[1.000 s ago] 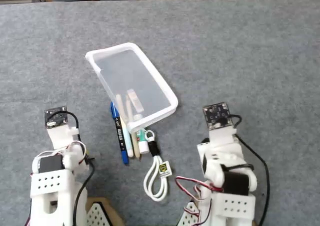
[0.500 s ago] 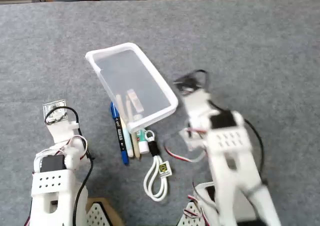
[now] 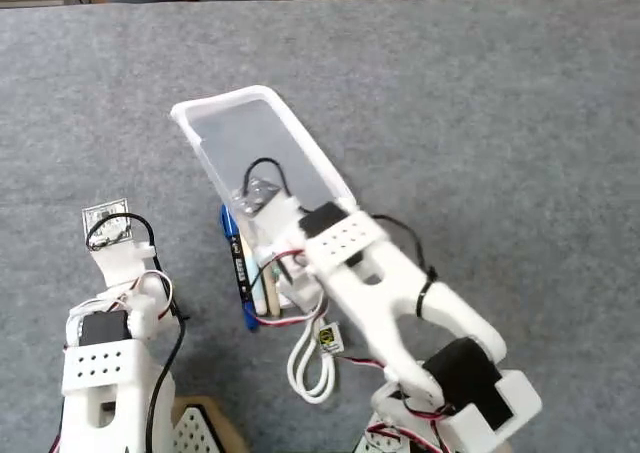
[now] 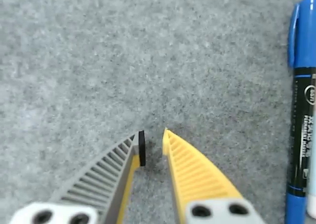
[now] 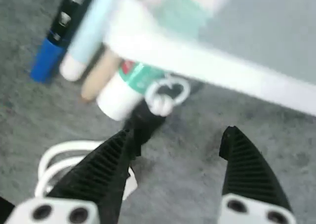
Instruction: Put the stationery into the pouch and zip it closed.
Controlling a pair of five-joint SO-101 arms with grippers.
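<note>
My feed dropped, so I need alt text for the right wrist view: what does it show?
The right end effector hangs open above the grey mat, just short of the white edge of the pouch. A blue marker, pencil and white tube stick out past that edge, beside a white cord.

Lit brightly and evenly from overhead. Noted small, soft shadow on grey mat directly between left gripper tips; faint sheen along blue marker beside it.
</note>
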